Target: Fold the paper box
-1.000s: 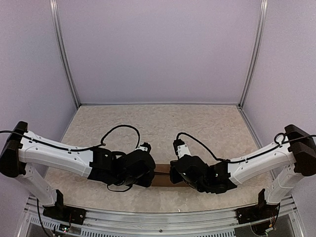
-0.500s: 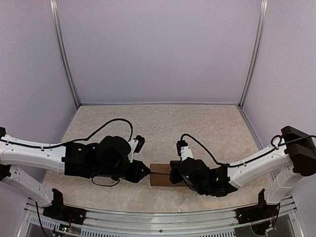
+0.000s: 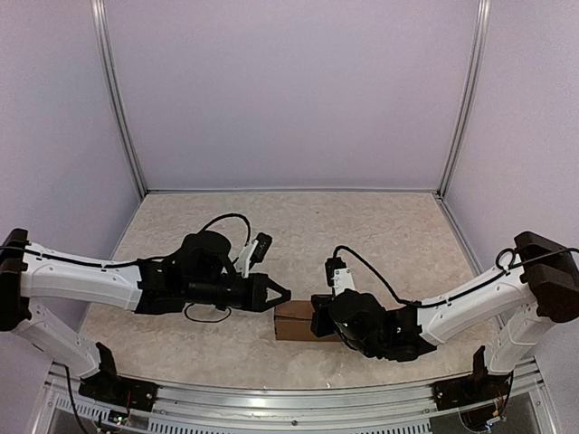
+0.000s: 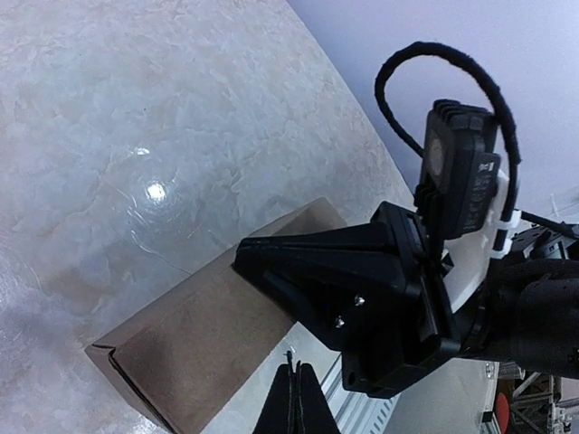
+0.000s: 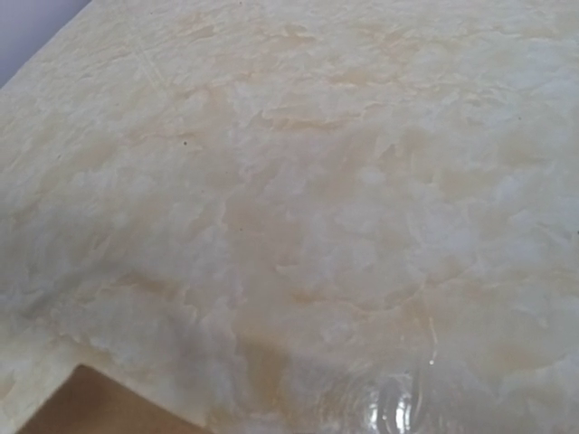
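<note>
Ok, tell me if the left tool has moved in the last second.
Yes: the left tool moved up, slightly rightward and away from the near rail.

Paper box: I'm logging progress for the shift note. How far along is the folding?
Done: the paper box already forms a slim carton. In hand: the right gripper is at its middle; the shut left gripper is raised clear of it. Left: the left end flap looks slightly ajar, perhaps needing tucking.

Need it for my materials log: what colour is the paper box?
Plain brown, unprinted; the paper box shows best in the left wrist view.
</note>
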